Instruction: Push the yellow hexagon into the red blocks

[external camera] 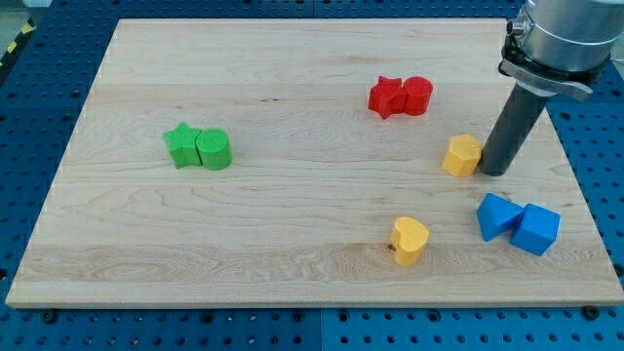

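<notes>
The yellow hexagon sits on the wooden board at the view's right. My tip stands just to its right, touching or almost touching it. The two red blocks, a red star and a red rounded block, lie side by side up and to the left of the hexagon, a short way from it.
A yellow heart lies below the hexagon. Two blue blocks sit at the lower right, just below my tip. A green star and a green rounded block sit together at the left. The board's right edge is near the rod.
</notes>
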Controlling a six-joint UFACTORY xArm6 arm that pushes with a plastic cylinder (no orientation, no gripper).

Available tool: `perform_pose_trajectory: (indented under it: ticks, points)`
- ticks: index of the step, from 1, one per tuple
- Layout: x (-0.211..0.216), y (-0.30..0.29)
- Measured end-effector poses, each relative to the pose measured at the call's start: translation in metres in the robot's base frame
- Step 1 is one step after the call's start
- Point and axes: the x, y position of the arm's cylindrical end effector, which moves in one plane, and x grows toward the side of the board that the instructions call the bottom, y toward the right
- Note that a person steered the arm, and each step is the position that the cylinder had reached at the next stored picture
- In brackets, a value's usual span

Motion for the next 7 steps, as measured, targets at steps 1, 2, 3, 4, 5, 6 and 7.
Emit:
perform_pose_trajectory:
  ticks: [1, 2, 3, 4, 5, 6, 7]
  points:
    - [0.002, -0.005]
    - [0.005, -0.034]
    - [0.007, -0.063]
    - [0.020, -0.077]
    - [0.010, -0.083]
    - [-0.017, -0.083]
    - [-0.021, -0.083]
